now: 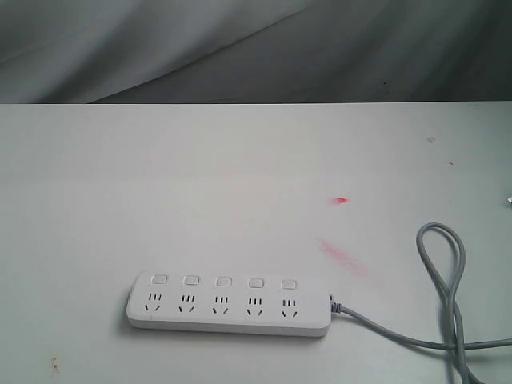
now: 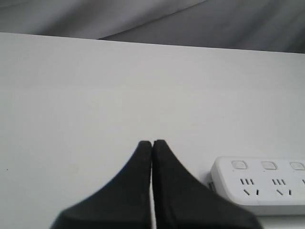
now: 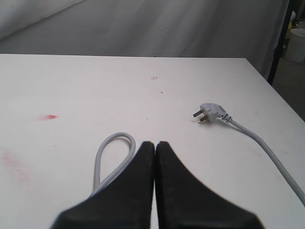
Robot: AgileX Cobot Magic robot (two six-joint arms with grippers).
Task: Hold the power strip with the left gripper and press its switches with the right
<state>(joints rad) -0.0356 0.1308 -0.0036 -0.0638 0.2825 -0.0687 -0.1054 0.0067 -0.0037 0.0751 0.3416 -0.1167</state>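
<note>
The white power strip (image 1: 228, 302) lies flat near the table's front edge, its five square switches (image 1: 223, 282) in a row above the sockets. A grey cord (image 1: 444, 272) leaves its right end and loops. No arm shows in the exterior view. The left gripper (image 2: 152, 142) is shut and empty, hovering over bare table beside the left end of the power strip (image 2: 259, 183), apart from it. The right gripper (image 3: 155, 143) is also shut and empty, above the looped cord (image 3: 112, 152).
The white table (image 1: 240, 176) carries red smudges (image 1: 340, 253) right of the middle. The grey plug (image 3: 209, 112) lies on the table ahead of the right gripper, its cord (image 3: 267, 152) trailing off. A grey cloth backdrop (image 1: 256, 48) hangs behind the table's far edge.
</note>
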